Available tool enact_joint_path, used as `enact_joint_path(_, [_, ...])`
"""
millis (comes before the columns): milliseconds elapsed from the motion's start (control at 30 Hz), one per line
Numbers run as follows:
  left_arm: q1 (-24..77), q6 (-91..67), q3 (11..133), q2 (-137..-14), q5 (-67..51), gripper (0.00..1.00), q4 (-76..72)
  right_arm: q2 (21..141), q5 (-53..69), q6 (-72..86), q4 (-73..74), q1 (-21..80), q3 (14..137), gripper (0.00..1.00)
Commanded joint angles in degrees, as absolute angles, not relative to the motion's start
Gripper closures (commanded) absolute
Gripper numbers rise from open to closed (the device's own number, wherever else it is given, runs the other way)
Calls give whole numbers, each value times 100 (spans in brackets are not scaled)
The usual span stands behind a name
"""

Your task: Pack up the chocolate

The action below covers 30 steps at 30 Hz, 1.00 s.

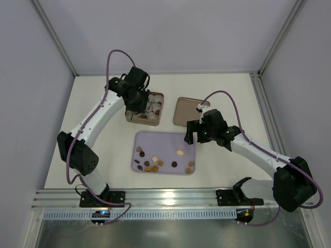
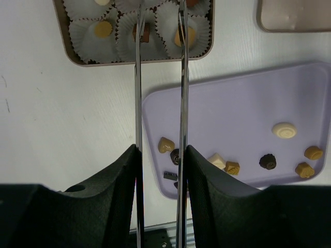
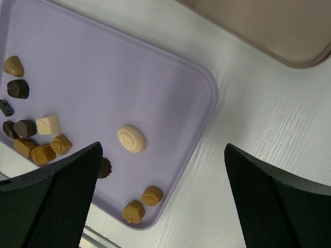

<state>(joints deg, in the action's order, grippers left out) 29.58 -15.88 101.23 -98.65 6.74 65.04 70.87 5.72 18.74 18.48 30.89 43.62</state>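
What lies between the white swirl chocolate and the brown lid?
No object: from the white swirl chocolate, bare lilac tray, its rim, then bare white table up to the brown lid. The right wrist view shows it.

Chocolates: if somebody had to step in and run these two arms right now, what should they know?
Left gripper: open by a narrow gap, over the tin, with a brown piece in the paper cup between its fingers.
Right gripper: wide open, empty, above the purple tray.
Done: several cups hold a piece.
To do: a dozen or so chocolates lie on the tray. The lid is beside the tin.
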Motion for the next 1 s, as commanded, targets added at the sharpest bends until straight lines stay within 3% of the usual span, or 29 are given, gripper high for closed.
enact_joint_path(0, [2769, -1758, 10126, -9265, 887, 59, 6293, 6900, 563, 1846, 1767, 3067, 4588, 0])
enact_joint_path(200, [2304, -2144, 9537, -8676, 1080, 59, 5916, 6847, 615, 1881, 1810, 3067, 4728, 0])
enact_joint_path(467, [899, -2566, 8175, -7884, 986, 55, 5055, 6820, 633, 1881, 1890, 3067, 4948, 0])
enact_joint_path(667, [177, -2812, 7506, -8234, 633, 57, 4325, 6882, 650, 1907, 1899, 3067, 5097, 0])
enact_joint_path(967, [-439, -3023, 7444, -9026, 668, 58, 3727, 6873, 606, 1960, 1855, 3076, 5107, 0])
